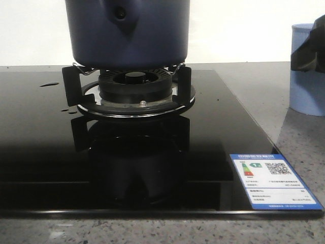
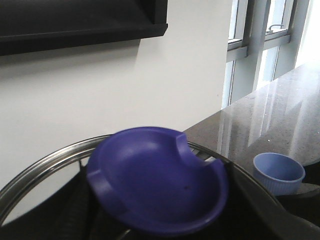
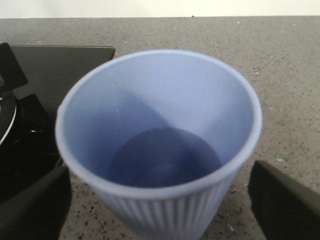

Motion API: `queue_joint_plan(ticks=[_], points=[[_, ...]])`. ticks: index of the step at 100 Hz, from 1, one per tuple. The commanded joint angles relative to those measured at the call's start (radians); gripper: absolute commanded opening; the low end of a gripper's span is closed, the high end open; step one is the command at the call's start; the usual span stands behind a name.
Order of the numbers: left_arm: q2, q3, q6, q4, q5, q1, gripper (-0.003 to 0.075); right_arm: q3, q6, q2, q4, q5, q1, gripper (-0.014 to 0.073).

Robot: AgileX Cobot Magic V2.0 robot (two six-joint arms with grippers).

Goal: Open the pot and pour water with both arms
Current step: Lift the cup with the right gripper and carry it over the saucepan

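Observation:
The dark navy pot [image 1: 127, 33] stands on the gas burner [image 1: 134, 89], its handle stub with a round hole [image 1: 120, 12] facing me. In the left wrist view its steel-rimmed lid [image 2: 45, 161] fills the lower frame, with a blue dished knob [image 2: 157, 182] in the middle. My left gripper [image 2: 160, 210] has dark fingers on either side of the knob; whether they grip it is unclear. My right gripper [image 3: 160, 200] is open around the pale blue ribbed cup [image 3: 160, 145], with a gap at one finger [image 3: 285, 200]. The cup [image 1: 307, 71] stands on the counter to the right of the hob.
The black glass hob [image 1: 45, 152] covers most of the grey speckled counter [image 1: 299, 137] and carries an energy label [image 1: 274, 181] at its front right corner. A white wall [image 2: 150, 85] and windows [image 2: 265, 45] lie behind. The cup also shows in the left wrist view [image 2: 278, 172].

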Motion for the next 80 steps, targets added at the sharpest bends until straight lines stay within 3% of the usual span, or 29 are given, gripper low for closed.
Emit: queue_joint_plan(ticks=[1, 17, 46, 80], points=[[-0.025, -0.029, -0.011, -0.096, 0.001, 0.003, 0.0292, -0.026, 0.08, 0.002, -0.095, -0.085, 0.002, 0.056], [-0.025, -0.029, -0.011, -0.096, 0.001, 0.003, 0.0293, -0.026, 0.189, 0.018, -0.24, -0.1, 0.002, 0.0407], [-0.025, -0.029, -0.011, -0.096, 0.001, 0.003, 0.0293, -0.027, 0.221, 0.03, -0.248, -0.11, 0.002, 0.0133], [-0.025, -0.029, -0.011, -0.096, 0.01, 0.003, 0.0292, -0.03, 0.221, -0.077, -0.308, -0.112, 0.006, 0.0101]])
